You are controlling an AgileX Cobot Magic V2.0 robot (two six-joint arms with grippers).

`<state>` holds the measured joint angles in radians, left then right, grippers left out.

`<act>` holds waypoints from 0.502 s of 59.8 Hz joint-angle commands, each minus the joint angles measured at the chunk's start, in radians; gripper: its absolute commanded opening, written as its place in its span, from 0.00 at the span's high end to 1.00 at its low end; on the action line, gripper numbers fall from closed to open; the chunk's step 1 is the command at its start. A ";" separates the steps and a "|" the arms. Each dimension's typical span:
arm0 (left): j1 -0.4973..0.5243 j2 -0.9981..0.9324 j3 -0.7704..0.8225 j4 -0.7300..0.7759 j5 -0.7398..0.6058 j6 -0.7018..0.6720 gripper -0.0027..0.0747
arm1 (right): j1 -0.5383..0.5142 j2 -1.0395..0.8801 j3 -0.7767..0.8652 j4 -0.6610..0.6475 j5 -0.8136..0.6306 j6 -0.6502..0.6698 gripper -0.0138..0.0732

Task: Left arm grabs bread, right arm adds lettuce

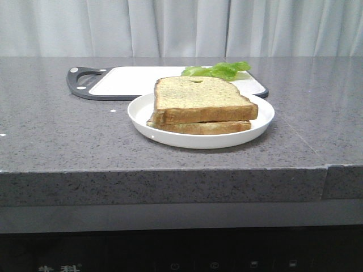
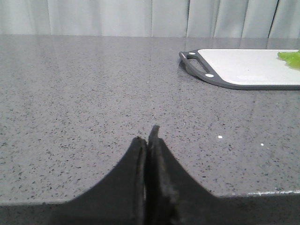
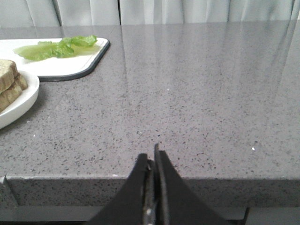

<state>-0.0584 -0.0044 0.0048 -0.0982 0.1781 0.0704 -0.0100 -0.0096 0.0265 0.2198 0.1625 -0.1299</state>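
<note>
Two tan bread slices are stacked on a white plate (image 1: 142, 116) at the counter's middle. The top bread (image 1: 198, 97) has a small dent near its far domed edge. The stack's edge also shows in the right wrist view (image 3: 9, 82). The green lettuce (image 1: 218, 70) lies on a white cutting board (image 1: 133, 79) behind the plate; it also shows in the right wrist view (image 3: 58, 47) and at the left wrist view's edge (image 2: 291, 57). Neither arm shows in the front view. My left gripper (image 2: 147, 138) is shut and empty over the counter's front edge. My right gripper (image 3: 151, 157) is shut and empty, at the front edge.
The grey speckled counter (image 1: 57, 130) has a front edge with a drop below it. The cutting board has a dark rim and a handle (image 2: 194, 63) at its left end. Pale curtains hang behind the counter.
</note>
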 commanded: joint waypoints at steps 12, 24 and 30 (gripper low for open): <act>0.000 -0.018 0.004 -0.002 -0.099 -0.002 0.99 | -0.006 -0.021 -0.002 -0.010 -0.093 -0.006 0.91; 0.000 -0.016 -0.034 -0.004 -0.191 -0.002 0.99 | -0.006 -0.021 -0.023 -0.005 -0.100 -0.006 0.91; 0.000 0.017 -0.148 -0.014 -0.116 -0.011 0.99 | -0.006 -0.009 -0.104 -0.005 -0.043 -0.006 0.91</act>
<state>-0.0584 -0.0044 -0.0352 -0.0999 0.1139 0.0704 -0.0100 -0.0096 0.0094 0.2198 0.1673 -0.1299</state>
